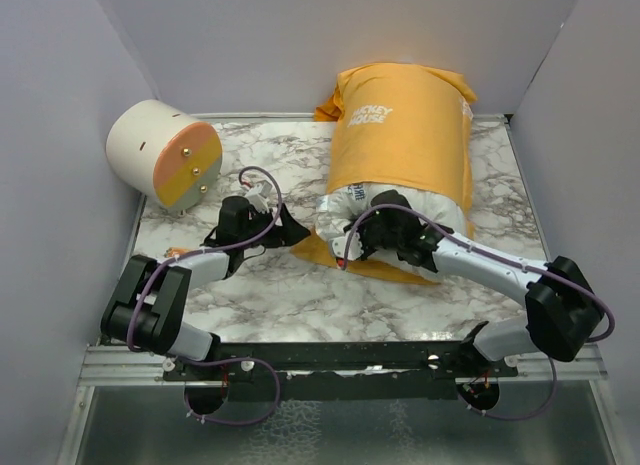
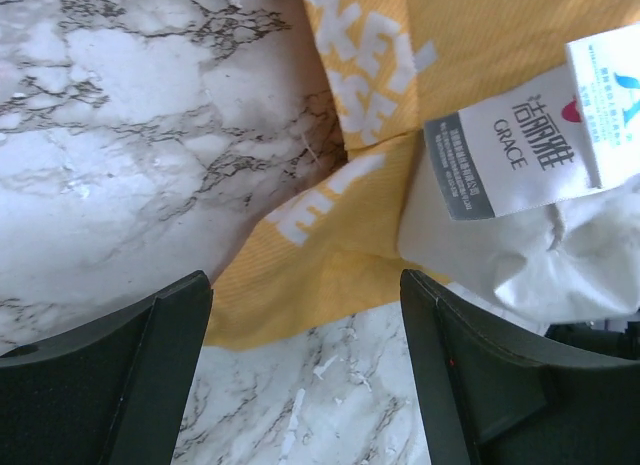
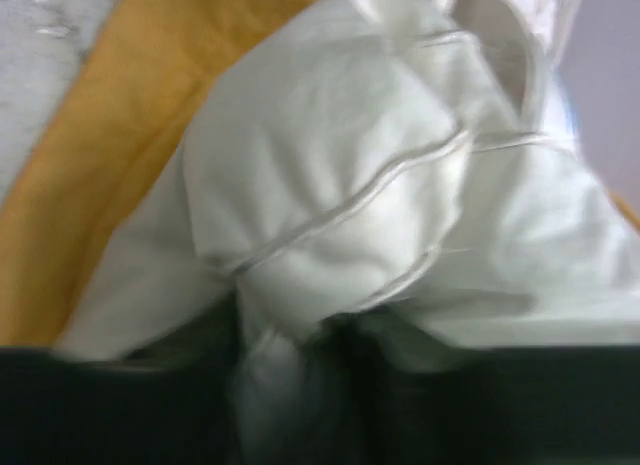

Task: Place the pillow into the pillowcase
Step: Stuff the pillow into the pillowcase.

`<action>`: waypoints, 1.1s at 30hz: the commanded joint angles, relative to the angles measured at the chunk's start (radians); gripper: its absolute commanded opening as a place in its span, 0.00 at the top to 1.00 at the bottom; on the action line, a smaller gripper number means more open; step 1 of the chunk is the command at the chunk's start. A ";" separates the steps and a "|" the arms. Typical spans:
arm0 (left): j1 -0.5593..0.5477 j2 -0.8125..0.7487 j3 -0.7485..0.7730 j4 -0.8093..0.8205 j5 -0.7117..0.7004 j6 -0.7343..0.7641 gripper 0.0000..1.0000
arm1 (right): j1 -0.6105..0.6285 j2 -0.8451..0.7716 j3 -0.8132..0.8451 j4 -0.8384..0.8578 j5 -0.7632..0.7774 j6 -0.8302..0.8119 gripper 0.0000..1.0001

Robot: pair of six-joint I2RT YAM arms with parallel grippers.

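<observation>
Plump white quilted pillow [image 1: 338, 207] lies mostly inside the orange-yellow Mickey Mouse fabric pillowcase [image 1: 400, 135]; 1 end pokes out. Left tool [image 2: 305, 315] gapes empty; right tool [image 1: 368, 235] presses that end, grip unclear.

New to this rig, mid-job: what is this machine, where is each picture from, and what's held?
Two robot arms on a marble table. One picture looks down from above; the others come from a camera on each wrist. The white pillow sits mostly inside the orange pillowcase, one end poking out. A cream-and-orange cylinder lies far left. The left hand is open, holding nothing. The right hand is at the pillow's bare end; whether it grips is unclear.
</observation>
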 commanded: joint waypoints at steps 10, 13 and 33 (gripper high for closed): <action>-0.118 -0.192 -0.132 0.189 -0.203 -0.215 0.19 | -0.207 0.005 0.356 -0.107 -0.349 0.589 0.99; -0.131 -0.255 -0.173 0.211 -0.309 -0.321 0.18 | -0.269 0.012 0.381 -0.126 -0.431 0.635 0.99; -0.466 -0.119 -0.216 0.419 -0.694 -0.576 0.01 | -0.281 0.064 0.489 -0.142 -0.466 0.674 0.99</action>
